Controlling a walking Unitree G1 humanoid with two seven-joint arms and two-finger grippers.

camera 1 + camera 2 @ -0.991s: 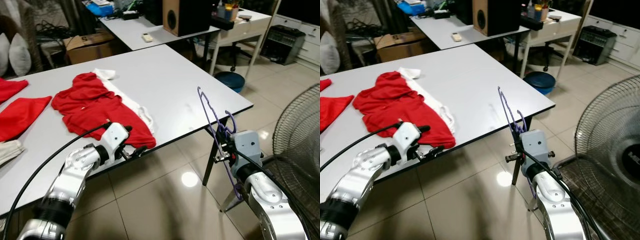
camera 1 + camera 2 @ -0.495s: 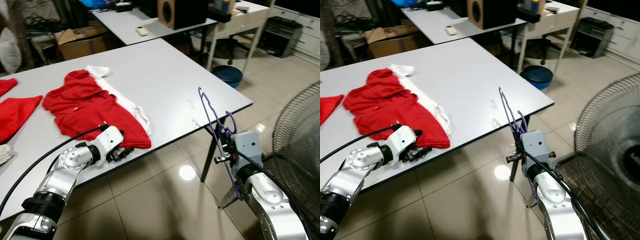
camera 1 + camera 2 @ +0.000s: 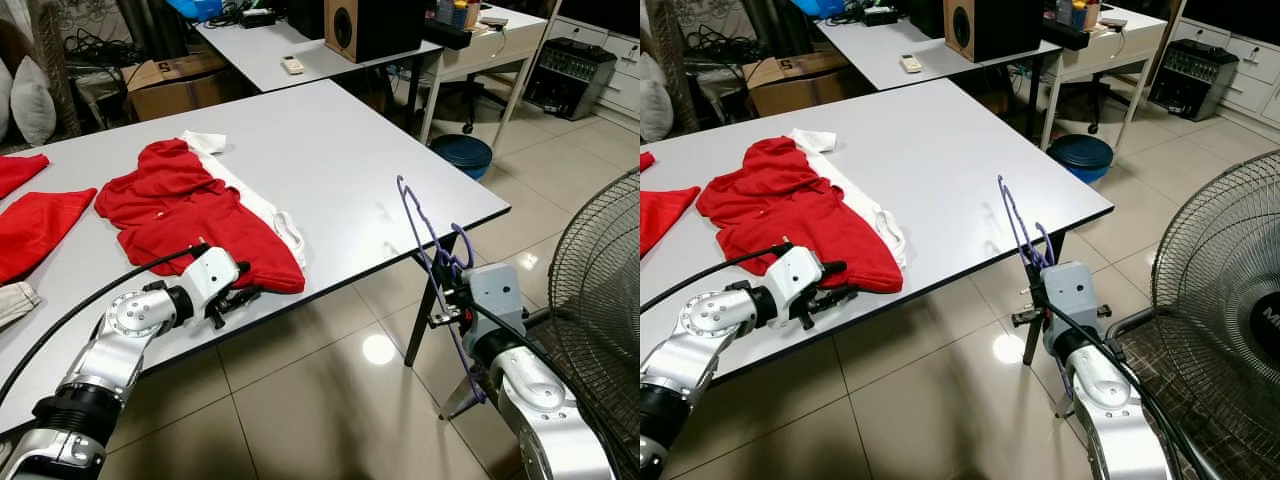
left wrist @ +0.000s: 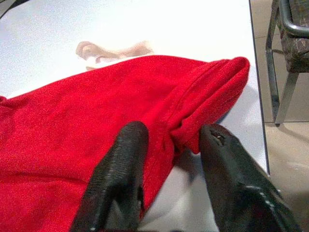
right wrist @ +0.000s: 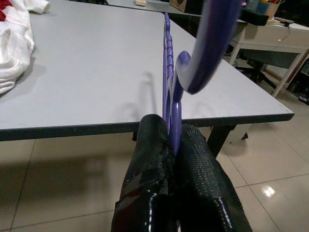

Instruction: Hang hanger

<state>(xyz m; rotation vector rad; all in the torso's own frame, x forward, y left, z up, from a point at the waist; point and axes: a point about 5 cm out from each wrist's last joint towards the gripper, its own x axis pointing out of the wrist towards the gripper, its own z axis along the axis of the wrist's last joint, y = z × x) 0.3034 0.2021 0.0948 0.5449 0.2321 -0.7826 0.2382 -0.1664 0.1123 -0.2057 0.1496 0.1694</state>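
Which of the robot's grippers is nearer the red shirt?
Left. The left gripper straddles the red shirt hem; the right gripper holds the purple hanger beyond the table's edge.

1. White table; red garment lies on it over white cloth.
2. More red cloth at the table's left.
3. Standing fan on the floor, right.
4. Second table behind carries a speaker.
5. Blue basin and cardboard box on the floor.

Two silver arms, jointed cylindrical segments. Left arm: white wrist block, thick black cable along it. Right arm: grey wrist housing, black cable. Textured black fingers on both.
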